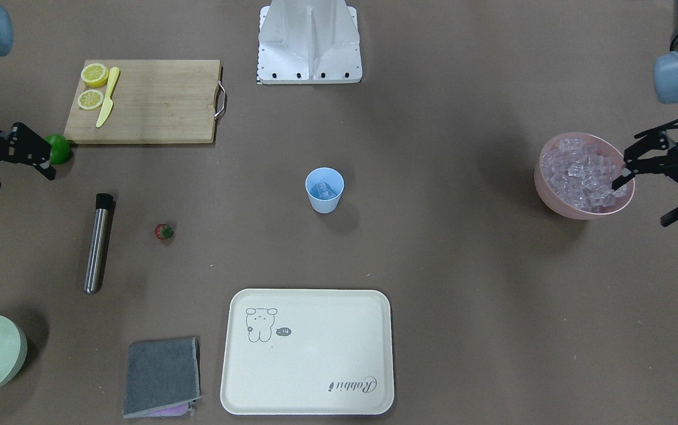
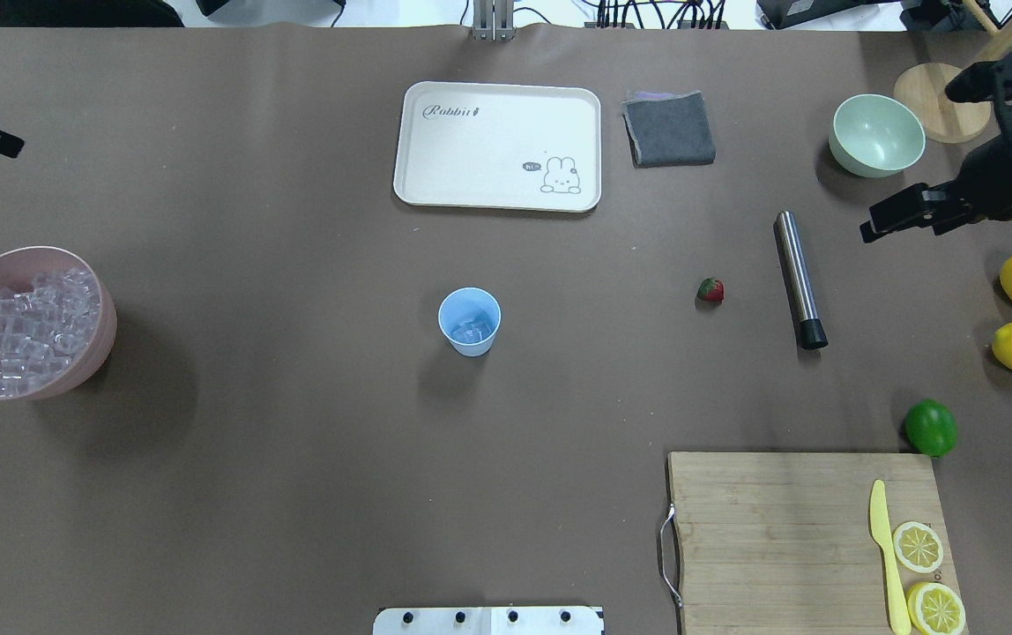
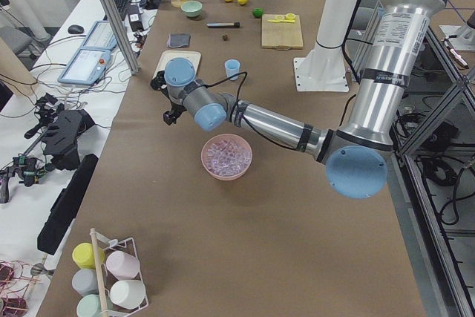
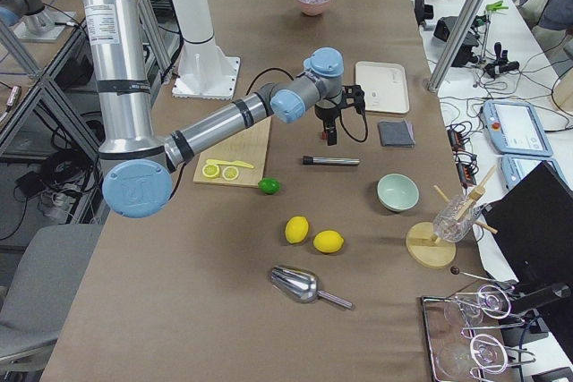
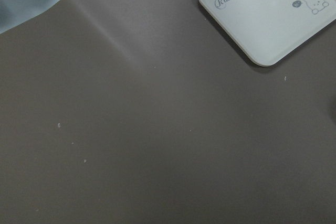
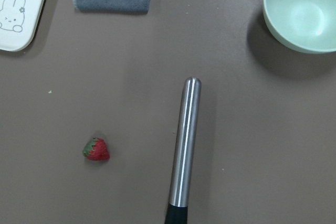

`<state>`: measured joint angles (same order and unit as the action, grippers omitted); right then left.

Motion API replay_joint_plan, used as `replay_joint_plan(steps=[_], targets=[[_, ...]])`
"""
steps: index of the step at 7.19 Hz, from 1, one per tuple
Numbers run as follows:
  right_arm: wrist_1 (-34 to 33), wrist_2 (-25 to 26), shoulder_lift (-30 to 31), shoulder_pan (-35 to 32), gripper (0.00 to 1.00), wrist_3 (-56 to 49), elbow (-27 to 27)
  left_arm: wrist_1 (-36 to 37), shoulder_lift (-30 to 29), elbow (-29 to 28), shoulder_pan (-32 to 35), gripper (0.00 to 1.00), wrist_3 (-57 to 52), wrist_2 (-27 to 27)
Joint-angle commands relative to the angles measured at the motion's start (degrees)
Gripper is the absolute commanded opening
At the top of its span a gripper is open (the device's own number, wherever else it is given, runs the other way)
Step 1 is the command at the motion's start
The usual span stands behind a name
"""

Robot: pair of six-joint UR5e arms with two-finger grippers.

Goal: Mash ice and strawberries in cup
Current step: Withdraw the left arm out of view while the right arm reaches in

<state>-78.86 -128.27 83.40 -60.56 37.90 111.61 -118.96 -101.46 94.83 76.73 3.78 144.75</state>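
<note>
The left end effector, partly cut off at the frame edge, gaped empty just beside the ice. The right end effector gaped likewise, strawberry near it, cup well apart across bare worktop.

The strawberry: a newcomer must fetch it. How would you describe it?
Find the wooden cutting board, then the steel rod lying past it. The strawberry lies between that rod and the light-blue cup, nearer the rod: the only small red thing, green-capped.
</note>
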Motion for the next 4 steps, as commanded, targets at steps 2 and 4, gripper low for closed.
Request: replay_joint_plan(steps=[2,4], targets=[[0.1,4.3,-2.1,6.4,1.00,5.0,0.1,0.0,6.1,0.0,5.0,0.97,-6.1,2.6],[0.1,7.9,-4.8,11.8,1.00,11.9,-0.7,0.0,6.1,0.2,9.3,0.97,-7.4,3.0]])
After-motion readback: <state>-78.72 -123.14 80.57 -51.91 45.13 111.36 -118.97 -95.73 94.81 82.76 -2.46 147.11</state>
